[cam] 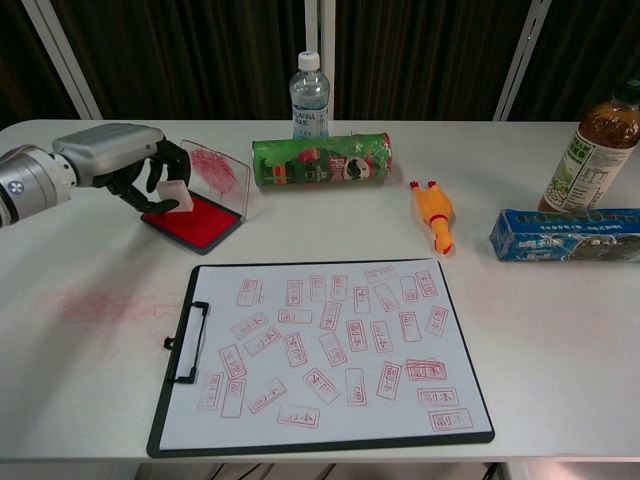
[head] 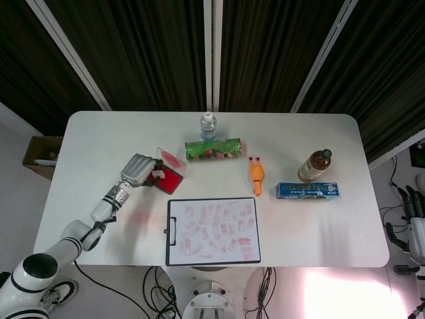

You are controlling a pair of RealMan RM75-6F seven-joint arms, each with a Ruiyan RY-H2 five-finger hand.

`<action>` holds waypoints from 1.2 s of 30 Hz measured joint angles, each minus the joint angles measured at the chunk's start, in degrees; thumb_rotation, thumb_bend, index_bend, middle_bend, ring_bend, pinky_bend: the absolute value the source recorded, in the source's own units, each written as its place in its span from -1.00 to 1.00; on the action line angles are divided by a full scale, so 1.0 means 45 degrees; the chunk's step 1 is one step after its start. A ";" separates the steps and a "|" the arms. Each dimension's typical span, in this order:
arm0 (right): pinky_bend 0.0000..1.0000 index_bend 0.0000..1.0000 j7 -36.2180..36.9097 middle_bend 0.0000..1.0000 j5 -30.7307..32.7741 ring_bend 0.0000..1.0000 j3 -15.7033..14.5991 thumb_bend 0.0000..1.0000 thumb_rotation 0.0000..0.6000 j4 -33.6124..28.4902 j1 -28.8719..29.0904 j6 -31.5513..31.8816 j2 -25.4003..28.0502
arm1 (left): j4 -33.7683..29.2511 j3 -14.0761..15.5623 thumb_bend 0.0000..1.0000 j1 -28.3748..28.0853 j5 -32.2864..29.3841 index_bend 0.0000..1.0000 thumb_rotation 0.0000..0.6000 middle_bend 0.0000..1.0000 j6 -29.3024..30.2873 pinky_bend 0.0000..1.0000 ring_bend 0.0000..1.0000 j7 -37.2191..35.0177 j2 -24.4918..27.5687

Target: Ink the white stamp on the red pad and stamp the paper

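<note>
Fingers [cam: 150,190] around stamp [cam: 173,194], can [cam: 322,160] beside pad [cam: 194,220]

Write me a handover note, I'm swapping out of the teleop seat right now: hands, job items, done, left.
Left hand holds the stamp over the far left edge of the red pad; contact unclear.
Right hand is off the table at the right edge, holding nothing.
Paper on the clipboard, already covered in red prints.
Done: stamp picked up, brought to pad.
Left: ink it, carry to paper, press.
</note>
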 measured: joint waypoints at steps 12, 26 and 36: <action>-1.00 -1.00 0.0480 -1.00 -0.0129 -1.00 -0.0021 -0.35 1.00 0.0317 -0.0004 0.0026 -0.0096 | -0.4139 -0.0418 -0.10 0.0139 -0.0033 0.48 1.00 0.47 0.1287 0.43 0.18 0.0674 0.2072; -1.00 -1.00 0.1147 -1.00 -0.0366 -1.00 -0.0152 -0.35 1.00 0.0712 -0.0180 0.0279 -0.0074 | -0.9584 -0.0027 -0.10 0.0503 0.0086 0.48 1.00 0.48 0.1476 0.43 0.19 0.4994 0.2808; -1.00 -1.00 0.1537 -1.00 -0.0154 -1.00 -0.0114 -0.35 1.00 0.1080 -0.0298 0.0202 -0.0044 | -0.8692 0.0263 -0.10 0.0605 -0.0126 0.48 1.00 0.48 0.0995 0.43 0.19 0.6157 0.1821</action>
